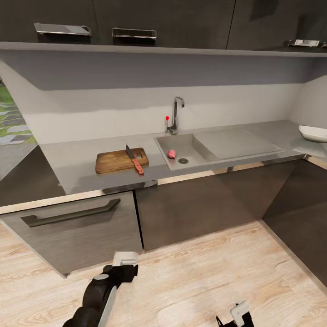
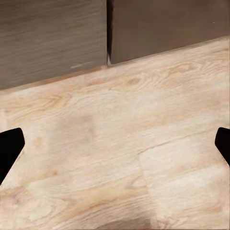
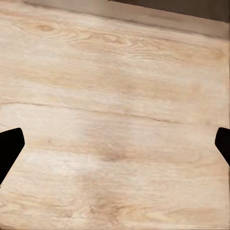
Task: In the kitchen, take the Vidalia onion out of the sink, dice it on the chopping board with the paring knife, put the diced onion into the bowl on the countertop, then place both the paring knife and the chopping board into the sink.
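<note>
Presently, head view: Vidalia onion (image 1: pixel 171 154) lies whole in the sink (image 1: pixel 202 160) beside the drain; paring knife (image 1: pixel 135 160) rests on the chopping board (image 1: pixel 119 161); bowl (image 1: pixel 314 133) empty; nothing yet begun. Left wrist view: left gripper (image 2: pixel 115 146) spread wide, empty, over floor (image 2: pixel 120 158). Right wrist view: right gripper (image 3: pixel 115 146) likewise spread, empty

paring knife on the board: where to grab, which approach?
Judging by the head view, grip the red handle of the paring knife. It lies flat on the chopping board, handle toward the counter's front edge and overhanging the board, blade pointing at the wall. Best come from above, fingers straddling the handle.
</note>
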Controlling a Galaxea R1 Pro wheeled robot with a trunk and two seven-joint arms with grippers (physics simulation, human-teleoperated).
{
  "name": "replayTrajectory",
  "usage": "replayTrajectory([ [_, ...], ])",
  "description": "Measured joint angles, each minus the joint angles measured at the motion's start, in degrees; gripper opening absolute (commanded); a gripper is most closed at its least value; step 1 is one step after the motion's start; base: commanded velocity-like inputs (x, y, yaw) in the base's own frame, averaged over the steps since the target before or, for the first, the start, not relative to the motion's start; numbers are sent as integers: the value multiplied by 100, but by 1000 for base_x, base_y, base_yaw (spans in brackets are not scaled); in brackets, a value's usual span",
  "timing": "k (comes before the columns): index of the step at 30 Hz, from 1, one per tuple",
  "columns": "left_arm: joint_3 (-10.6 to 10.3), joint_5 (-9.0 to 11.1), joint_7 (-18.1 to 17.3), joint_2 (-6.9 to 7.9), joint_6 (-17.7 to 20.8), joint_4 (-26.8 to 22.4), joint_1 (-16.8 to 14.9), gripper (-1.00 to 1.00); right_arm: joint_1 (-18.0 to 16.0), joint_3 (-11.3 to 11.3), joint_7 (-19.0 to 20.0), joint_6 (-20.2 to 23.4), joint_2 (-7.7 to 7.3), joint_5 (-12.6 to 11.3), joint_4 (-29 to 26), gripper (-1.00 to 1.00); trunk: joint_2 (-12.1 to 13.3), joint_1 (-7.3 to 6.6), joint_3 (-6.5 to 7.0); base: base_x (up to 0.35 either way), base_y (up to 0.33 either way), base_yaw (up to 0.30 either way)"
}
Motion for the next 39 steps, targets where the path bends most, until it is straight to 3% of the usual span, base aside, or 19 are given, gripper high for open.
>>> replayTrajectory([
  [1,-22,4,117,-8,197,-30,-226,100,3,-12,-77,0,51,-245,-1,100,0,0,0,0,0,0],
  [3,-42,14,253,-24,499,-59,-600,100,6,-41,-145,0,130,-514,-2,100,0,0,1,0,0,0],
  [4,-56,31,343,-36,799,-66,-1080,100,7,-56,-193,3,197,-691,-9,100,0,0,0,0,0,0],
  [6,-62,46,387,-43,1011,50,-1854,100,8,-66,-227,7,270,-776,-15,100,0,0,1,0,0,0],
  [9,-65,71,407,-50,1259,323,-2724,100,8,-69,-245,12,372,-812,-22,100,0,0,1,0,0,0],
  [13,-74,217,391,-68,1405,430,-3401,100,8,-69,-248,22,477,-827,-27,100,0,0,0,0,0,0],
  [15,-271,338,373,-74,1433,365,-3523,100,8,-70,-248,23,530,-829,-28,100,0,0,0,0,0,0],
  [17,-987,425,369,-46,1437,214,-3583,100,8,-74,-243,20,551,-831,-28,100,0,0,0,0,0,0],
  [20,-1265,417,378,-27,1428,9,-3598,100,8,-74,-246,18,556,-831,-28,100,0,0,0,0,0,0],
  [28,-1400,421,388,5,1422,19,-3572,100,8,-77,-248,17,560,-840,-25,100,0,-1,0,18,-29,0],
  [39,-1475,419,391,0,1412,148,-3570,100,8,-75,-248,15,587,-839,-20,100,0,-2,0,157,-246,0],
])
